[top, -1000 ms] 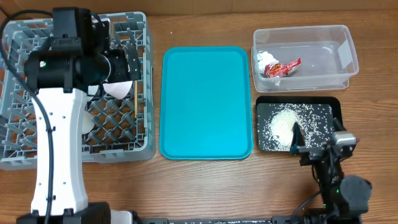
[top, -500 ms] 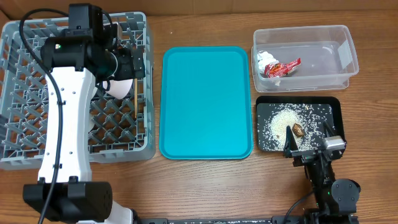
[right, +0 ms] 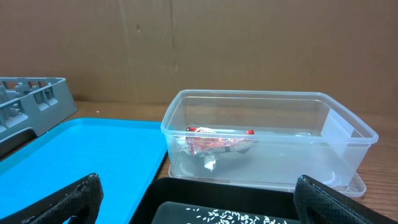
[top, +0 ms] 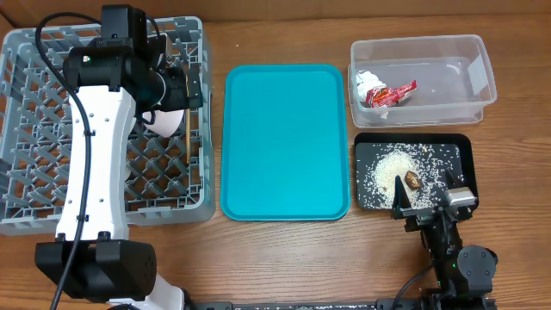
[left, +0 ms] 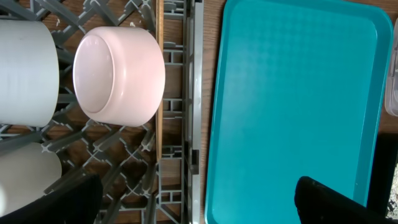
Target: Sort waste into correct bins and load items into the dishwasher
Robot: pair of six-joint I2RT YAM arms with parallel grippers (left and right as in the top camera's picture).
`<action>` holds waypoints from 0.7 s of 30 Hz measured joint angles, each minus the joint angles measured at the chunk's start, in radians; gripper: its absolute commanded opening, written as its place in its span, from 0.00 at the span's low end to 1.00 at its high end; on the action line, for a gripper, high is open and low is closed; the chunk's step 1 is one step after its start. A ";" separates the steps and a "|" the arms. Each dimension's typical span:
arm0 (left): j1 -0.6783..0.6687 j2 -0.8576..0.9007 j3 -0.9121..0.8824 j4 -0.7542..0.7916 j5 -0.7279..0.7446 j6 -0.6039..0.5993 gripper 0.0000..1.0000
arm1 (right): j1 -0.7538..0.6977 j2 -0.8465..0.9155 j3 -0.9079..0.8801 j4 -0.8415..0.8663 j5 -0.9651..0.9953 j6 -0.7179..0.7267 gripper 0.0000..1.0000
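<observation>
The grey dish rack (top: 34, 172) stands at the left. My left gripper (top: 188, 86) hangs open and empty over its right side. In the left wrist view my open jaws (left: 196, 205) are above the rack wall (left: 186, 162), with a small white bowl (left: 118, 74), a white cup (left: 25, 71) and a wooden chopstick (left: 159, 93) in the rack. The red-and-white wrapper (top: 387, 93) lies in the clear tub (top: 482, 65). Rice (top: 387, 168) and a brown lump (top: 414, 180) lie in the black tray (top: 465, 146). My right gripper (top: 426, 196) is open and empty at that tray's front edge.
A large teal tray (top: 286, 142) lies between the rack and the two bins. The right wrist view shows the tub (right: 336, 134) with the wrapper (right: 217, 140), the black tray (right: 186, 193) and the teal tray (right: 81, 155). My left arm hides part of the rack.
My right gripper has sunk a little, uncovering the brown lump in the black tray. My left arm has shifted slightly over the rack.
</observation>
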 measured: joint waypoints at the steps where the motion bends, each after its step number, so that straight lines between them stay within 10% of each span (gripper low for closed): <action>1: 0.000 0.000 0.000 0.000 0.000 0.000 1.00 | 0.000 0.000 0.000 0.000 0.000 0.000 1.00; 14: -0.092 -0.058 -0.011 0.005 -0.229 0.013 1.00 | 0.000 0.000 0.000 0.000 0.000 0.000 1.00; 21: -0.212 -0.417 -0.217 0.495 -0.342 0.037 1.00 | 0.000 0.000 0.000 -0.002 0.000 0.000 1.00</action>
